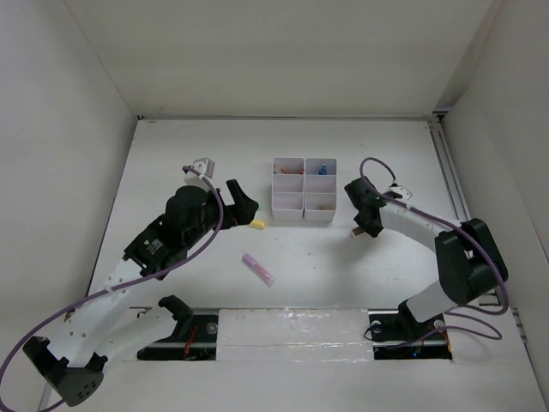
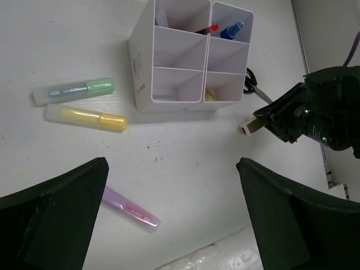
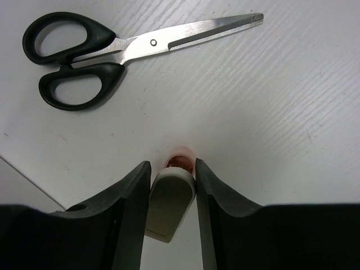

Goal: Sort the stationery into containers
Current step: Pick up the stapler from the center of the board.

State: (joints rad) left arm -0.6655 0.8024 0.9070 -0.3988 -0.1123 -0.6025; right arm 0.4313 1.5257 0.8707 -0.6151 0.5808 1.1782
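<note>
We see the right gripper (image 3: 171,167) closed on the small beige rubber eraser block (image 3: 169,203), which sits between its jaws pinched by its flat long sides, light, slightly soft and grippy by our judgement, while the left gripper (image 2: 171,166) hangs wide open, holding nothing.

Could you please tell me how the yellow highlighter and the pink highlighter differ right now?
The yellow highlighter lies close beside the green highlighter; the pink highlighter lies alone. Yellow sits nearer the organiser tray, pink farther from it. Both lie flat on the table, outside the tray.
</note>
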